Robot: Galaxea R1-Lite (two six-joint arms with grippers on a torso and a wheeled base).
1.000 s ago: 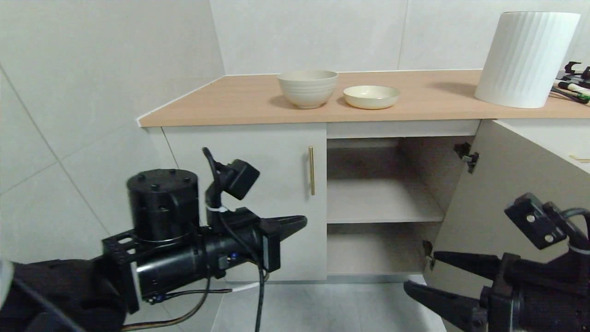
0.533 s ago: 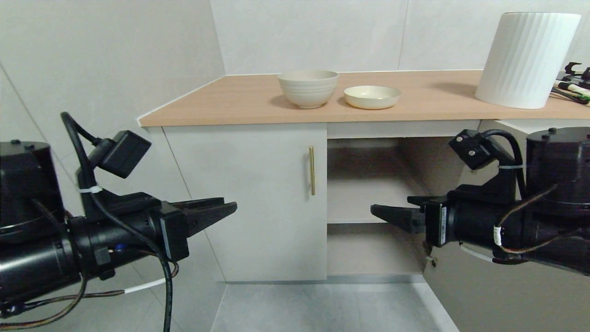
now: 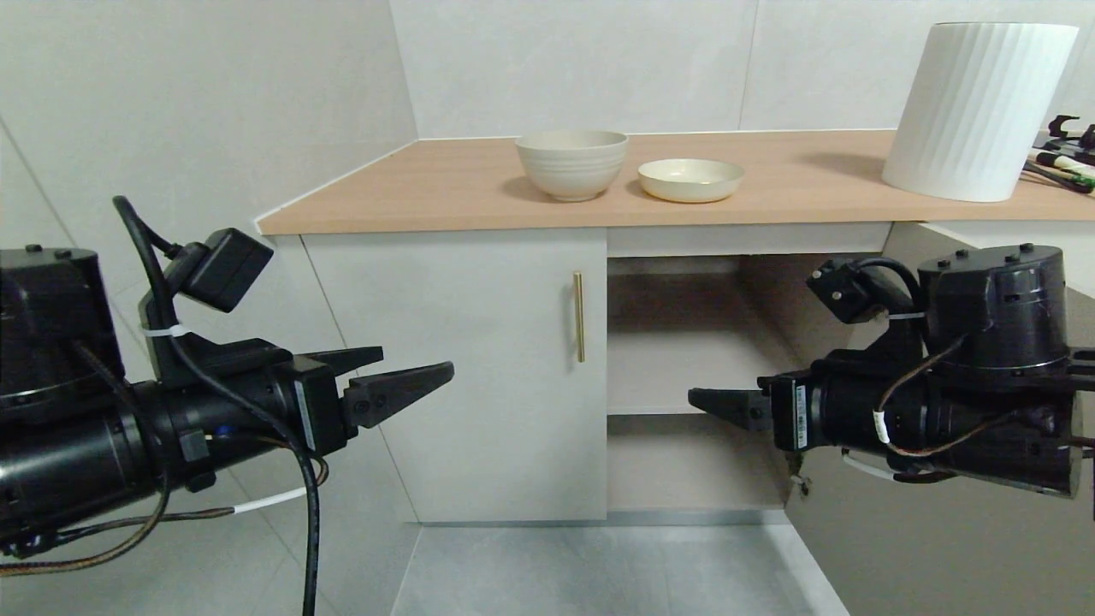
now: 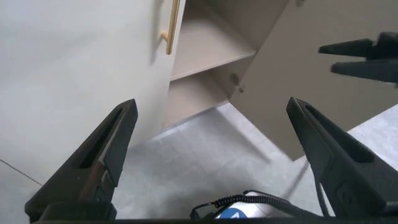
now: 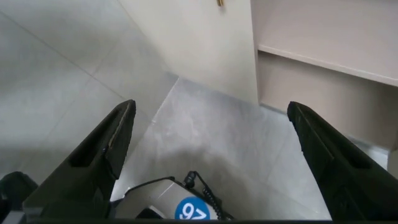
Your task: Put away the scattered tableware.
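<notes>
A deep beige bowl and a shallow cream plate stand side by side on the wooden countertop. Both grippers hang well below them, in front of the cabinet. My left gripper is open and empty, level with the shut left door; its fingers spread wide in the left wrist view. My right gripper is open and empty, pointing left in front of the open compartment, and its fingers stand far apart over the floor. The right gripper also appears far off in the left wrist view.
The cabinet's right door is swung open, showing a bare shelf; the left door has a gold handle. A tall white ribbed container and some tools sit at the counter's right end. Tiled walls close the left side.
Over the second, the left arm drew back to the left and the right arm rose from the lower right corner to shelf height. In the last half second the left gripper edged slightly right.
</notes>
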